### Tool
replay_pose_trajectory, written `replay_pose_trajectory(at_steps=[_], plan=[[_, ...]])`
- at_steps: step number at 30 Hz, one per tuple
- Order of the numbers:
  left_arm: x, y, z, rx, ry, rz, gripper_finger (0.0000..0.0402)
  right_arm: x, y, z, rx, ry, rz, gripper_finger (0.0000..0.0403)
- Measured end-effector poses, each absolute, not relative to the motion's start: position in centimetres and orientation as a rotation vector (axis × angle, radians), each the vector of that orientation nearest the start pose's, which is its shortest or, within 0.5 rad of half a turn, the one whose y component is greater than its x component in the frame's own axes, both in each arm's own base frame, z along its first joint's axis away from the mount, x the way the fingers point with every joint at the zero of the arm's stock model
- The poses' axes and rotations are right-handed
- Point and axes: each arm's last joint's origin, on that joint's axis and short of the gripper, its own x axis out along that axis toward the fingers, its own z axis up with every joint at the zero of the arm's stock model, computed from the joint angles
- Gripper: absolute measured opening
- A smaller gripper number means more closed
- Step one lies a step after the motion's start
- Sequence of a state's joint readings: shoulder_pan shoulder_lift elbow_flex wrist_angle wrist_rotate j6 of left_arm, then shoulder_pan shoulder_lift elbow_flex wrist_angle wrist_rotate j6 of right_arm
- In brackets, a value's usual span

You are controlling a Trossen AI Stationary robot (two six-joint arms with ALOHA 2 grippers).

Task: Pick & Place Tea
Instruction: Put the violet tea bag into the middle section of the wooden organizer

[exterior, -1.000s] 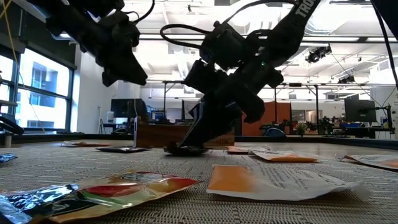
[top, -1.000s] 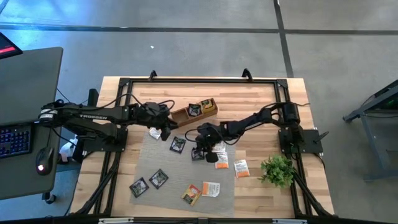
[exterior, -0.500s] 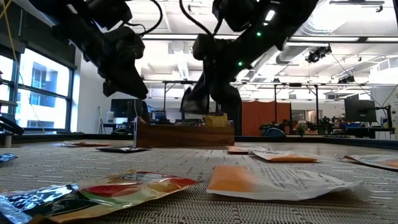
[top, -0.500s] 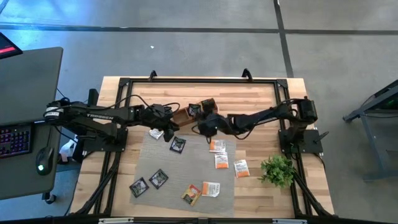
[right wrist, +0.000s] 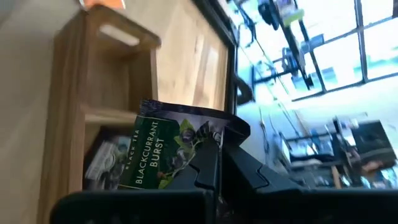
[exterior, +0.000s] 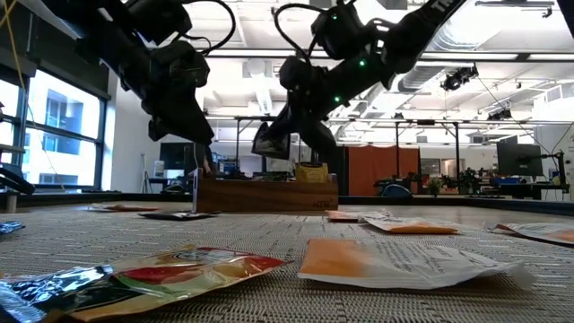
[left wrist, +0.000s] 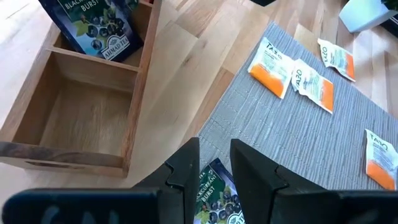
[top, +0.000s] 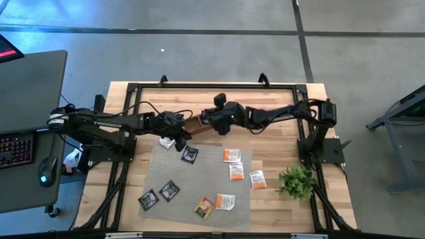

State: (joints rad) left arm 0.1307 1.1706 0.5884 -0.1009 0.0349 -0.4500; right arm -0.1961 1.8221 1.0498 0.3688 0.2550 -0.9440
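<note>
- Right gripper (top: 207, 117) hangs above the wooden box (top: 194, 122) near the table's (top: 279, 99) far edge, jaws closed on a black sachet (right wrist: 163, 152).
- Left gripper (left wrist: 214, 180) is at the mat's (top: 199, 176) far-left corner, jaws partly open over another black sachet (left wrist: 217, 198).
- Orange sachets (top: 232, 155) lie on the mat.

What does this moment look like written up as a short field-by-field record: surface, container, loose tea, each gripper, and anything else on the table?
surface: wooden table with a grey mat
container: wooden box, one black sachet standing in a compartment, the next compartment empty
loose tea: orange sachets and black sachets lying flat on the mat
right gripper: shut on a black Blackcurrant Burst sachet, held above the box
left gripper: over the mat edge, above another black sachet
other: small green plant
</note>
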Motion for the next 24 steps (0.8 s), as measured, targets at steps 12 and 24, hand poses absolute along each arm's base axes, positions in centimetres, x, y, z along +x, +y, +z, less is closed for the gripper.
replay_pose_trajectory(at_steps=[12,24], plan=[[22.8,2.9,20.1,-0.488,0.648,0.245,0.0090,39.4,-8.9,14.9,-1.034,0.690,-0.253,0.0010],[22.8,2.9,20.1,-0.488,0.651,0.247,0.0090,39.2,-9.7,14.5,-1.030,0.683,-0.160,0.0048]])
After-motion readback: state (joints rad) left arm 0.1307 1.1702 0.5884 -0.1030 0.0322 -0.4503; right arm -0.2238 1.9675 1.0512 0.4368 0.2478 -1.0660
